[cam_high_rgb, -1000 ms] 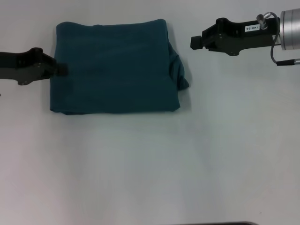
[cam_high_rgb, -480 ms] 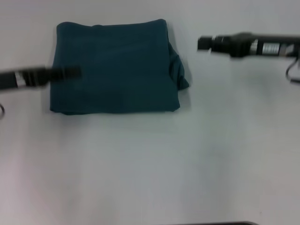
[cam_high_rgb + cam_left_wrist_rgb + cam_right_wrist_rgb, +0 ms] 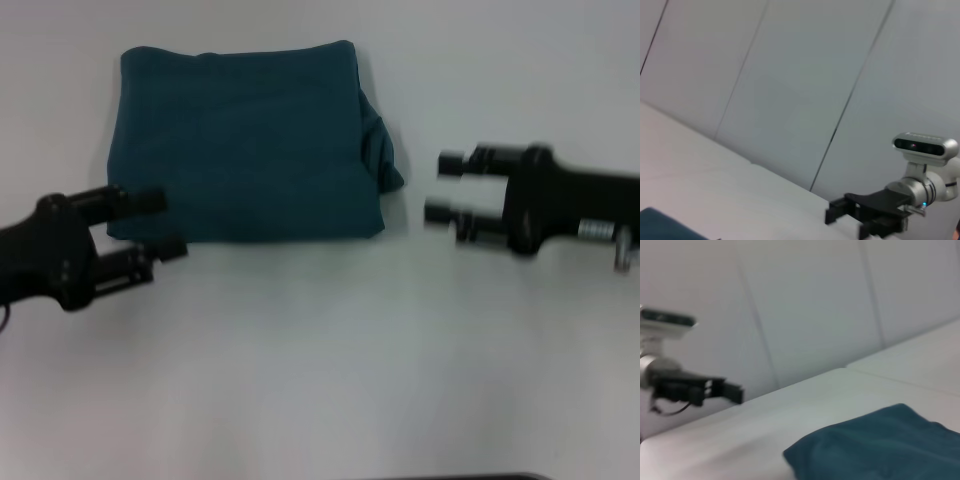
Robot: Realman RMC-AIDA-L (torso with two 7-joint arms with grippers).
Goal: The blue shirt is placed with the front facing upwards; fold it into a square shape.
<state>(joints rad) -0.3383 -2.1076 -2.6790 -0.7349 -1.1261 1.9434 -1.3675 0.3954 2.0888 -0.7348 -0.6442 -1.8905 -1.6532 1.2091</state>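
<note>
The blue shirt (image 3: 245, 140) lies folded into a rough square at the back middle of the white table, plain teal side up, with a bunched bit of cloth sticking out on its right edge. My left gripper (image 3: 160, 222) hangs open at the shirt's front left corner, holding nothing. My right gripper (image 3: 443, 187) is open and empty just right of the shirt, a short gap from the bunched cloth. The right wrist view shows the shirt (image 3: 880, 450) close by and the left gripper (image 3: 722, 389) farther off. A shirt corner (image 3: 660, 227) and the right gripper (image 3: 840, 214) appear in the left wrist view.
The white table (image 3: 320, 360) stretches bare between the shirt and me. Pale wall panels (image 3: 805, 90) stand behind the table in both wrist views.
Both arms have swung from beside the shirt's upper half toward me and turned, so each gripper's two fingers now show apart. The shirt has not moved.
</note>
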